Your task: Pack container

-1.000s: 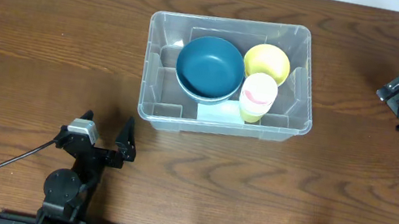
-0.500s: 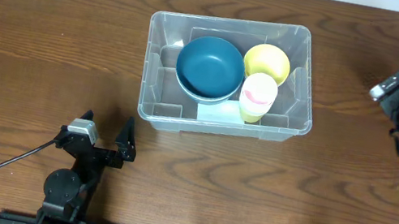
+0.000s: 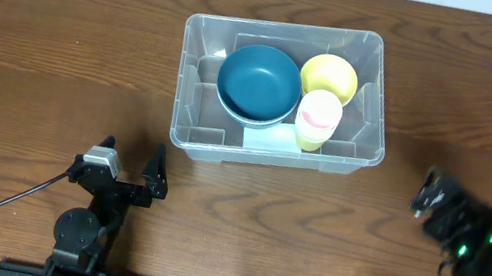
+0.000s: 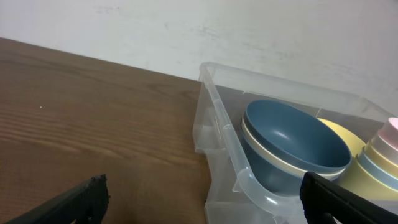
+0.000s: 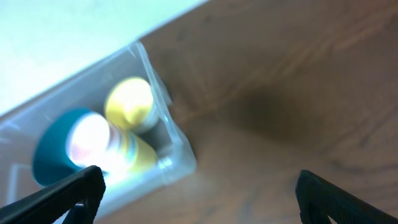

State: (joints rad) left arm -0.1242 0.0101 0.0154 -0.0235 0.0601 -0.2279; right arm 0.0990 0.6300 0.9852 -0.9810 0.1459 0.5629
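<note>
while the container (image 3: 376, 98) holds a blue bowl (image 3: 258, 81), a yellow bowl (image 3: 329, 74) and a pastel stack (image 3: 317, 118), the left gripper (image 3: 132, 161) and right gripper (image 5: 202, 191) both gape empty, apart from it.

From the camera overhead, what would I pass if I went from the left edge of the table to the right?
left hand → left wall of the container → dark blue bowl → yellow bowl → right hand, blurred
</note>
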